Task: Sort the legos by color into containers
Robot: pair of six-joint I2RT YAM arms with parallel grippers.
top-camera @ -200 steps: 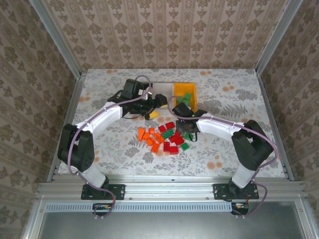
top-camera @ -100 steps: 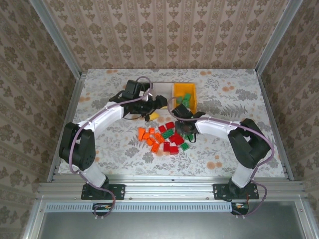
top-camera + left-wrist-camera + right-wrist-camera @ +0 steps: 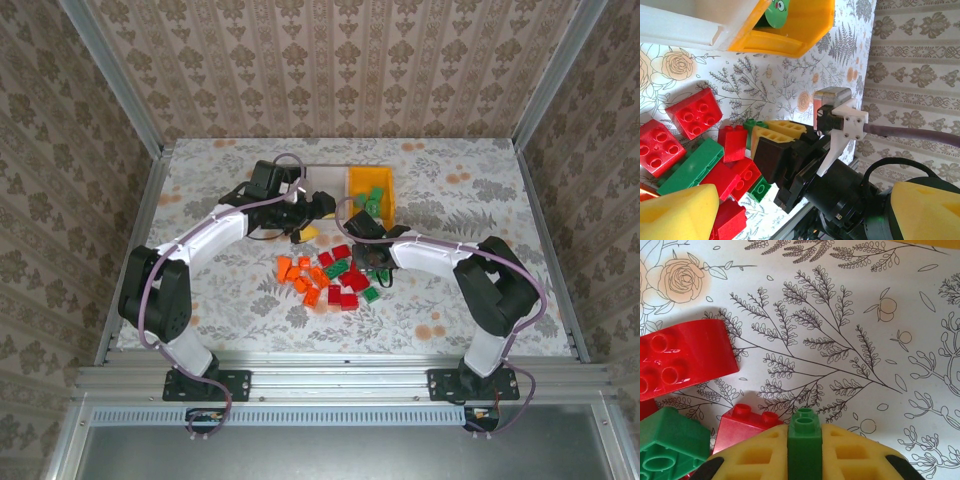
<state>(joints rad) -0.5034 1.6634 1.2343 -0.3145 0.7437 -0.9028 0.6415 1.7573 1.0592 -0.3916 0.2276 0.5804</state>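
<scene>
Table [image 3: 480, 300]: floral top, work area at centre.
Yellow bin [image 3: 352, 190]: 1 o'clock of pile, green bricks [image 3: 375, 197] inside.
White bin [image 3: 325, 177]: touching yellow bin at its 9 o'clock.
Lego pile [image 3: 325, 275]: red, orange and green mixed, loose on table centre.
Left gripper [image 3: 308, 214]: 12 o'clock of pile, near white bin, foam pads spread wide, nothing between them.
Right gripper [image 3: 372, 262]: low at pile's 3 o'clock edge, pads clenched on green brick [image 3: 804, 442], studs up, just above table.

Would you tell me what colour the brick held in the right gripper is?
Green; the brick shows best in the right wrist view.
</scene>
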